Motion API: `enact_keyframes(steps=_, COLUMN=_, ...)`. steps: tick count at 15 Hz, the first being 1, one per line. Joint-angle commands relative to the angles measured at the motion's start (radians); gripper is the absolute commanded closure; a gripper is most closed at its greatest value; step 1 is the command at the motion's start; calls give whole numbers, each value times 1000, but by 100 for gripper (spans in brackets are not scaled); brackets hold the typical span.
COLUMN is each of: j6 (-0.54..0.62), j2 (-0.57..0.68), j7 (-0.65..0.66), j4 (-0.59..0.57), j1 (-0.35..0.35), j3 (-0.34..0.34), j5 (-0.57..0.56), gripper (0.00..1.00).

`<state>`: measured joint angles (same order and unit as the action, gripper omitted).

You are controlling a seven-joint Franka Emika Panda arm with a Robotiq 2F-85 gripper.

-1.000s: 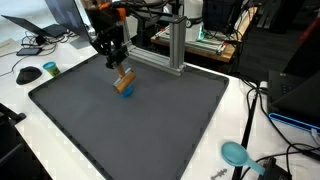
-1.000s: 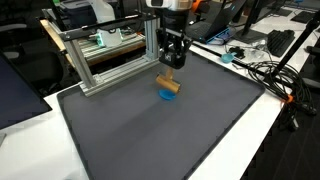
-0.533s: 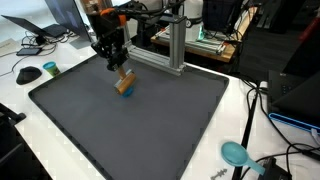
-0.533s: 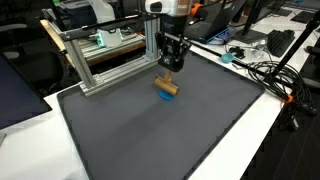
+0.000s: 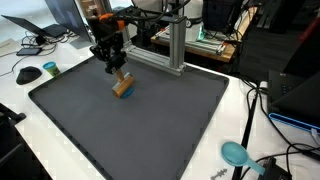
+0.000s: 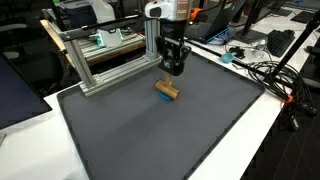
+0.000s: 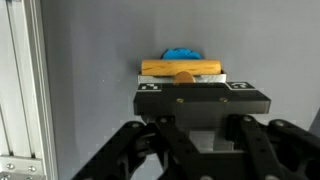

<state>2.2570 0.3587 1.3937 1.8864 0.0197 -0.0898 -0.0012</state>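
Wooden tool (image 7: 182, 68) pinched at the gripper (image 7: 182, 88) tips, low over the grey mat (image 5: 150, 130).
Jaws stood narrow, closed on the tool's handle in the wrist view, with a blue part (image 7: 182, 54) showing beyond it. In both exterior views the tool (image 5: 122, 88) (image 6: 167, 91) hung just under the gripper (image 5: 116, 72) (image 6: 171, 73), near the mat's far edge, beside the aluminium frame (image 6: 100, 60). Whether it touched the mat could not be told.
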Motion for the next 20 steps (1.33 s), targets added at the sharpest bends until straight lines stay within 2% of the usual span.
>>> enact_keyframes(steps=1, j6=18, j2=2, j7=13, j4=6, j1=3, j3=-7, j5=22, gripper=78)
enact_keyframes(steps=9, j6=19, j2=32, j7=-3, j4=-8, j1=-4, j3=3, j5=48, gripper=78)
enact_keyframes(steps=20, j6=13, j2=82, j7=-130, j4=-19, j1=-50, j3=20, j5=210, gripper=78)
